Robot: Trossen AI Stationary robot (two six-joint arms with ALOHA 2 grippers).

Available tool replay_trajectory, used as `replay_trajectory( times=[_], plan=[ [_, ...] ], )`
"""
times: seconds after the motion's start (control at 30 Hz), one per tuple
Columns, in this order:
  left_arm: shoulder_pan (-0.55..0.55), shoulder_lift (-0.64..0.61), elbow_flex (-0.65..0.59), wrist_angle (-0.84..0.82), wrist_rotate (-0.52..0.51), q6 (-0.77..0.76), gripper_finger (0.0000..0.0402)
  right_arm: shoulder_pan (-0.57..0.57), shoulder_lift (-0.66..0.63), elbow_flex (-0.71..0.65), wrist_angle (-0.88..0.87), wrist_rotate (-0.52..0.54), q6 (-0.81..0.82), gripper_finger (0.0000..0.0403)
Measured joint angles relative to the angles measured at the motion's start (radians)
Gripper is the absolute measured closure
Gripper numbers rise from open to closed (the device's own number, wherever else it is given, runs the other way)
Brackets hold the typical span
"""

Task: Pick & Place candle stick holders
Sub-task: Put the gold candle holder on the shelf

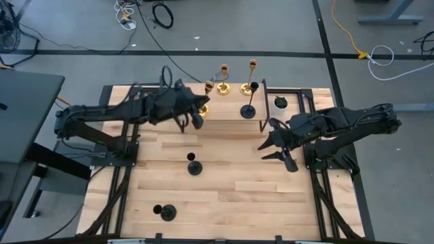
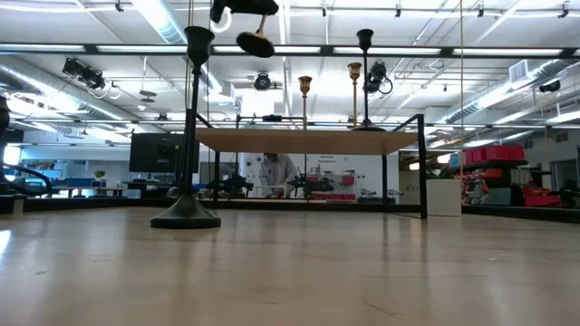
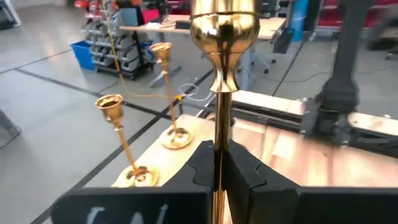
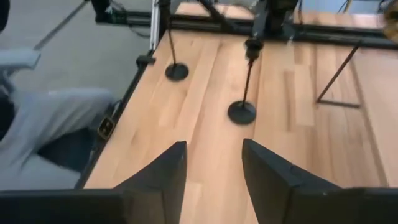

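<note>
My left gripper is shut on a gold candle stick holder near the raised shelf, high above the table. Two more gold holders and one black holder stand on their bases on the shelf. Two black holders stand on the table top. My right gripper is open and empty over the table's right half; the right wrist view shows its fingers apart. My left gripper pinches the gold holder's thin stem between its two fingers, below the top cup. The cup stands out beyond the fingertips. The holder is lifted clear and tilted; its round base shows slanted in the low view.
A small white pot with a green plant stands at the shelf's right end. The shelf's black frame legs stand on the table. A person shows in the room behind the table. Bare wood lies between the two black holders and my right gripper.
</note>
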Motion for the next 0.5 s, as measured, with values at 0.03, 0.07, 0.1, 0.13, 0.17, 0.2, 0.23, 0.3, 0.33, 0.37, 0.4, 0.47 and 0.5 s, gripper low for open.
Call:
replay_trajectory(
  times=[0.03, 0.07, 0.1, 0.13, 0.17, 0.2, 0.23, 0.3, 0.33, 0.37, 0.4, 0.47, 0.5],
  plan=[
    [0.020, 0.000, 0.000, 0.002, 0.021, -0.005, 0.0388, 0.004, -0.007, -0.013, -0.009, 0.000, -0.007, 0.0252],
    [0.043, 0.000, 0.000, -0.001, 0.040, -0.008, 0.0388, 0.009, -0.014, -0.028, -0.012, 0.000, -0.015, 0.0254],
    [0.063, 0.000, 0.000, -0.006, 0.054, -0.009, 0.0388, 0.010, -0.023, -0.043, -0.010, 0.000, -0.023, 0.0255],
    [0.081, 0.000, 0.000, -0.006, 0.072, -0.009, 0.0388, 0.012, -0.034, -0.061, -0.009, 0.001, -0.029, 0.0257],
    [0.102, 0.000, 0.000, -0.006, 0.094, -0.010, 0.0388, 0.014, -0.047, -0.082, -0.009, 0.007, -0.029, 0.0259],
    [0.122, 0.000, 0.000, -0.006, 0.108, -0.009, 0.0388, 0.013, -0.061, -0.102, -0.008, 0.012, -0.031, 0.0261],
    [0.140, 0.000, 0.000, -0.006, 0.120, -0.009, 0.0388, 0.013, -0.076, -0.122, -0.004, 0.022, -0.032, 0.0262],
    [0.176, 0.000, 0.000, -0.008, 0.140, -0.001, 0.0388, 0.013, -0.112, -0.172, 0.005, 0.047, -0.031, 0.0265],
    [0.194, 0.000, 0.000, -0.012, 0.153, 0.001, 0.0388, 0.013, -0.132, -0.199, 0.014, 0.060, -0.031, 0.0266],
    [0.210, 0.000, 0.000, -0.015, 0.168, 0.001, 0.0388, 0.013, -0.153, -0.227, 0.030, 0.069, -0.032, 0.0267],
    [0.226, 0.000, 0.000, -0.014, 0.184, 0.002, 0.0388, 0.013, -0.175, -0.257, 0.047, 0.077, -0.031, 0.0268],
    [0.258, 0.000, 0.000, -0.014, 0.213, 0.005, 0.0388, 0.013, -0.221, -0.314, 0.084, 0.095, -0.031, 0.0268],
    [0.273, 0.000, 0.000, -0.014, 0.229, 0.006, 0.0388, 0.013, -0.243, -0.344, 0.112, 0.101, -0.028, 0.0268]
  ],
)
